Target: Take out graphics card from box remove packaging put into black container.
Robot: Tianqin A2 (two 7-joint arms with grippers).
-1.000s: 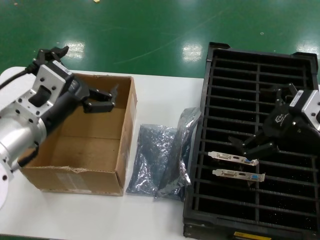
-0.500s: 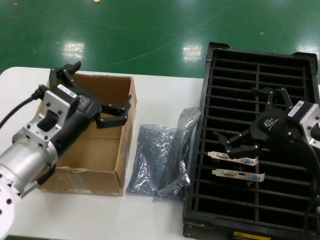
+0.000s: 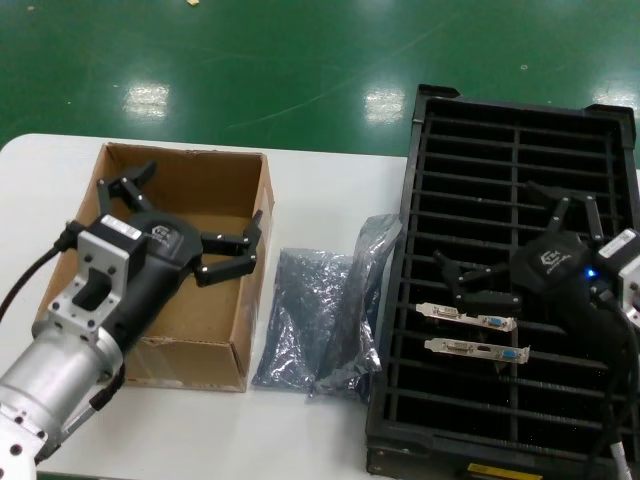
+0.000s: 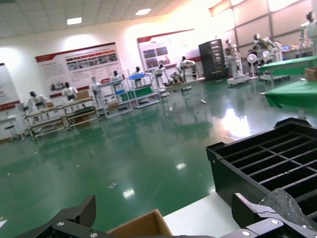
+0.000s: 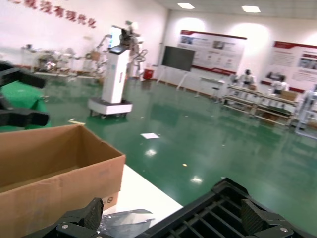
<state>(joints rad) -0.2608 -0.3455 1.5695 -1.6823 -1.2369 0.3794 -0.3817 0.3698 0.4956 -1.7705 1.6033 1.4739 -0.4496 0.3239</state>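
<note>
The brown cardboard box (image 3: 225, 300) sits on the white table at the left, and I see only bare cardboard inside it. My left gripper (image 3: 195, 215) hovers open over the box's far right part, holding nothing. Two crinkly grey packaging bags (image 3: 305, 320) lie empty between the box and the black container (image 3: 520, 160). Two graphics cards (image 3: 468, 317) with silver brackets stand in the container's near slots. Open and empty, my right gripper (image 3: 500, 238) hangs above the container just beyond the cards. In the wrist views the left gripper (image 4: 166, 214) and right gripper (image 5: 173, 214) both show wide gaps.
The black container (image 5: 213, 213) fills the table's right side, close to its edge. The box (image 5: 49, 168) and a bag (image 5: 124, 220) appear in the right wrist view, with the green floor beyond. A strip of bare white table (image 3: 330, 190) lies behind the bags.
My left arm has drawn back and swung so its gripper sits lower over the box. The right gripper has rotated but barely moved from its place near the cards. Both stay open.
</note>
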